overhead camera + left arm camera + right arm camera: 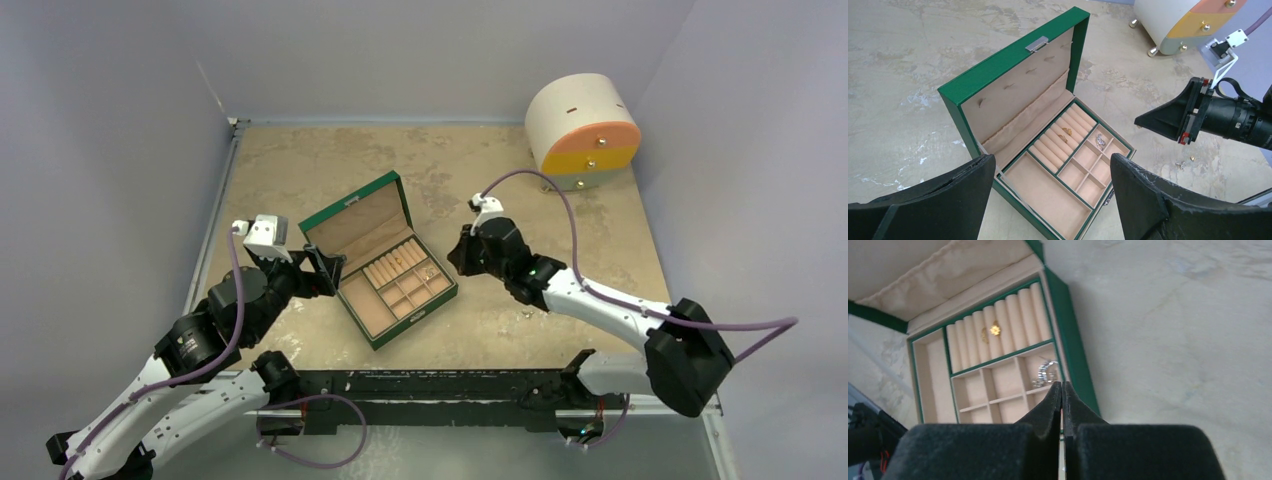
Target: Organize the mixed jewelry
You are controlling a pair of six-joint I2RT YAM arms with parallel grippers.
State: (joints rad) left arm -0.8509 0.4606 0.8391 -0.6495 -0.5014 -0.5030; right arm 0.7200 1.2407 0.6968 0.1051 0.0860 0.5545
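Note:
The green box (pixel 387 335) stands open mid-table, lid leaning back. In the left wrist view two gold rings (pixel 1066 132) sit on its ring rolls and a silver piece (pixel 1100 141) lies in a far small compartment. Two tiny loose pieces (pixel 1180 164) lie on the table right of the box. My left gripper (pixel 1052 159) is open and empty, at the box's near left side (pixel 325 268). My right gripper (pixel 1062 385) is shut, a tiny gold piece just visible at its tips, just over the box's right rim (pixel 452 256) beside the silver piece (pixel 1046 372).
The round white-and-orange drawer cabinet (pixel 583 130) stands at the back right, drawers closed. Grey walls enclose the table on three sides. The box's large compartment (pixel 1048 192) and several small ones hold nothing.

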